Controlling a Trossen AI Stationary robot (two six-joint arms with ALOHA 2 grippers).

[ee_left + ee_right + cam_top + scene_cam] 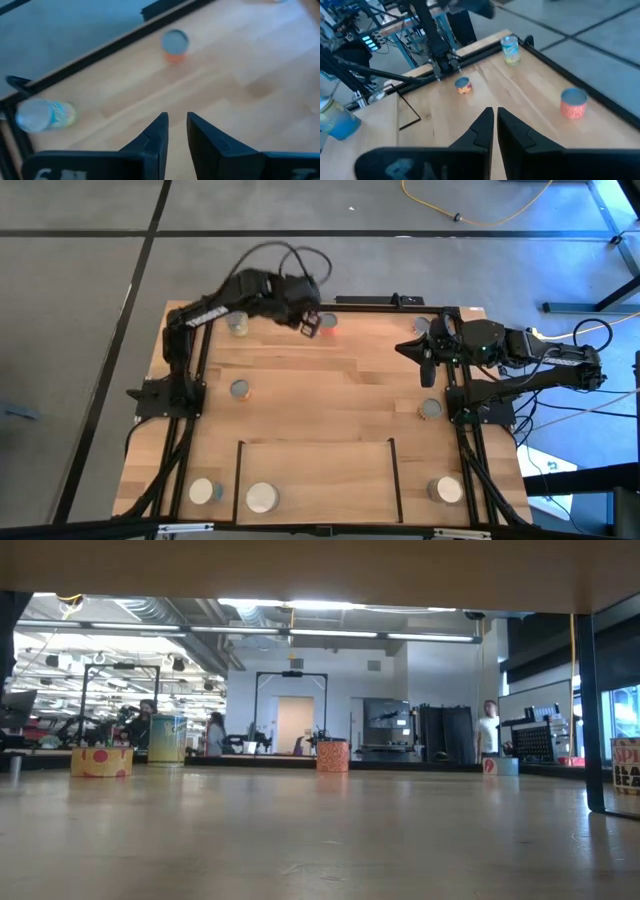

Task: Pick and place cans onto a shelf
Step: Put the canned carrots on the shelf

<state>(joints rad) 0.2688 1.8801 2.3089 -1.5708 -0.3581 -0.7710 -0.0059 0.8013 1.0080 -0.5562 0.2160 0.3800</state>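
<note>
Hovering near the table's far edge, the left gripper (308, 323) is empty, fingers slightly parted, just beside the orange-sided, grey-topped metal can (327, 323). It should centre over the can before closing, then carry it to the light-wood, black-edged shelf (315, 470).

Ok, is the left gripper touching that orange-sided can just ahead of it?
Apart. The left wrist view shows a strip of bare wood between the left gripper and the orange-sided can, and nothing sits between its jaws.
</note>
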